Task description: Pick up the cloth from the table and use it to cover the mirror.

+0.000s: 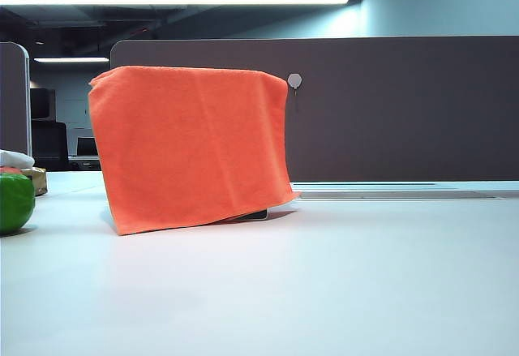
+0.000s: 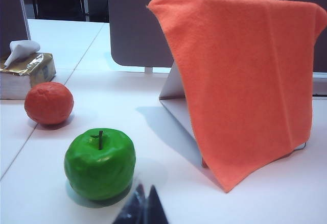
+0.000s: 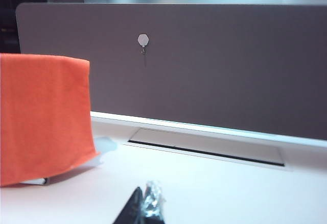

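1. Cloth [image 1: 190,145], bright orange, hangs draped over the upright mirror [image 1: 255,215], covering its front almost completely; in the exterior view only a small dark bottom corner of the mirror peeks out below the cloth's lower right edge.
2. From the left wrist view the cloth [image 2: 245,81] falls from a straight top fold down to a hanging point close to the surface, and the mirror's pale side and tilted support [image 2: 173,89] show at the cloth's edge.
3. From the right wrist view the cloth [image 3: 43,117] fills one side of the picture, with a sliver of the mirror's base [image 3: 36,181] under it.
4. Mirror and cloth stand on the white surface [image 1: 324,291], in front of the long grey-brown partition panel [image 1: 405,113], which carries a small pale hook [image 1: 294,81].
5. A green apple [image 2: 100,164] sits on the surface near the left end effector [image 2: 143,208]; an orange fruit [image 2: 49,103] lies beyond it, and a tissue box [image 2: 28,71] beyond that, all well apart from the cloth.
6. The left end effector is well above the surface, its dark fingertips pressed together, gripping nothing.
7. The right end effector [image 3: 143,206] is likewise well above the surface, beside the cloth but apart from it, fingertips closed together and empty.
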